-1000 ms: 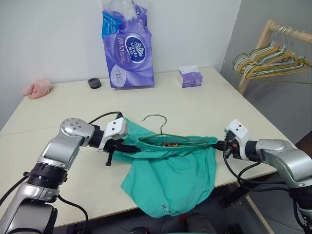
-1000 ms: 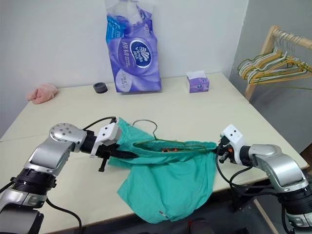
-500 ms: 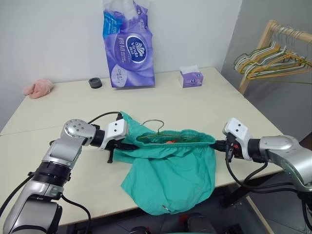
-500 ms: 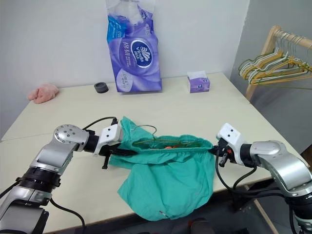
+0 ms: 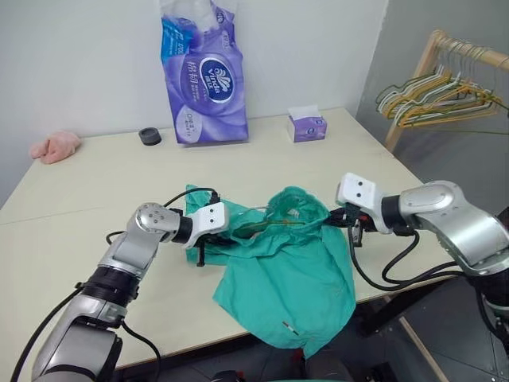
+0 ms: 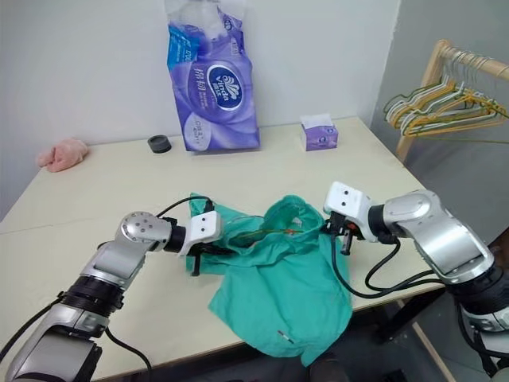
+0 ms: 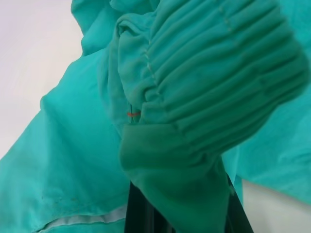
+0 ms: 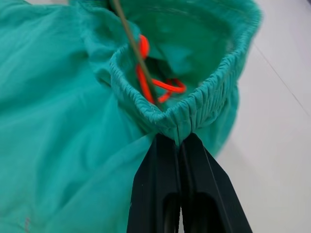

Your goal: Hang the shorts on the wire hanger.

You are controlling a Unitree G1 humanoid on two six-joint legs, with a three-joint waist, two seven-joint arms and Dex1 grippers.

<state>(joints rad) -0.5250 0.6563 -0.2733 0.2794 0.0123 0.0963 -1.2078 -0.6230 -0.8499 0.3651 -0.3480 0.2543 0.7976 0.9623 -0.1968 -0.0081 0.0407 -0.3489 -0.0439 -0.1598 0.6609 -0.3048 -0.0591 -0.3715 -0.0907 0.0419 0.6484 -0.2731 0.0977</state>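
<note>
Right wrist view settles the grip: the right gripper (image 8: 179, 145) has its two black fingers pressed together on the gathered elastic waistband of the shorts (image 8: 63, 126), with the thin olive wire of the wire hanger (image 8: 131, 46) and an orange drawstring lying inside the open waist. From the head camera, the left gripper (image 5: 213, 239) is clamped on the opposite side of the same waistband, its fingers buried in bunched teal cloth. The shorts sit at the near edge of the table (image 5: 95, 175), well in front of the purple tissue pack (image 5: 203, 72), with their legs drooping over the edge.

By my judgement the task is about midway — the hanger's body is inside the waistband, but the cloth is slack and humped, not yet settled evenly on the wire. The fabric is soft and matte, ribbed at the elastic; the hanger is stiff, slim and bare.
</note>
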